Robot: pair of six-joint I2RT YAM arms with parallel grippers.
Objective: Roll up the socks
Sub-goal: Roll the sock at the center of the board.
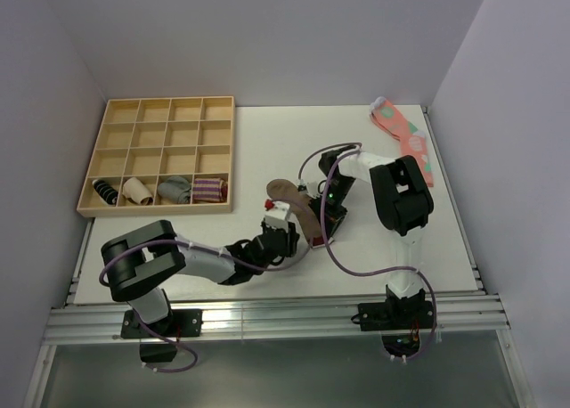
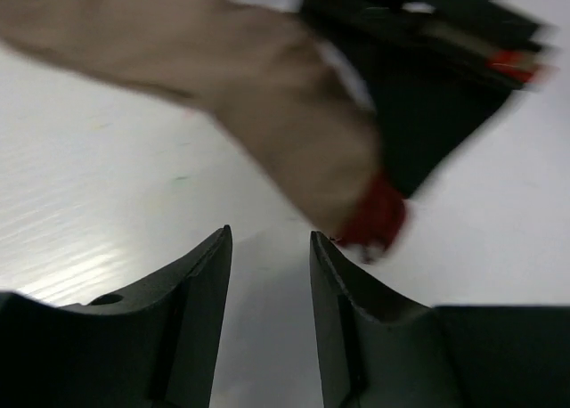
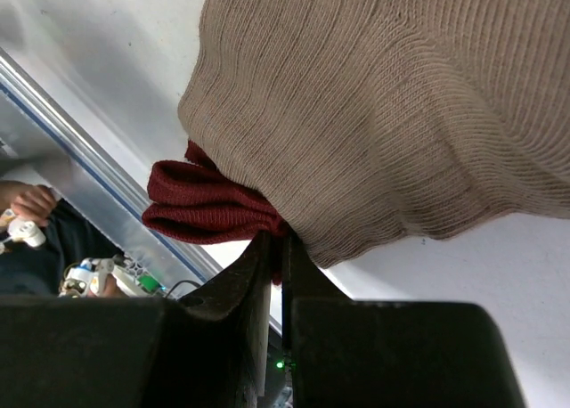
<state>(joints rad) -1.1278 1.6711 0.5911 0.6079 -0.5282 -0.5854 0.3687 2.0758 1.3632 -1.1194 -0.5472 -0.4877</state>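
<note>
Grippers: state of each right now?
Left gripper: open, holding nothing.
Right gripper: closed, holding the tan sock.

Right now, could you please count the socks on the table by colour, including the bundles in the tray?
Tan sock: 1
Pink sock: 1
Dark bundle: 1
Cream bundle: 1
Grey bundle: 1
Purple bundle: 1
Total: 6
</note>
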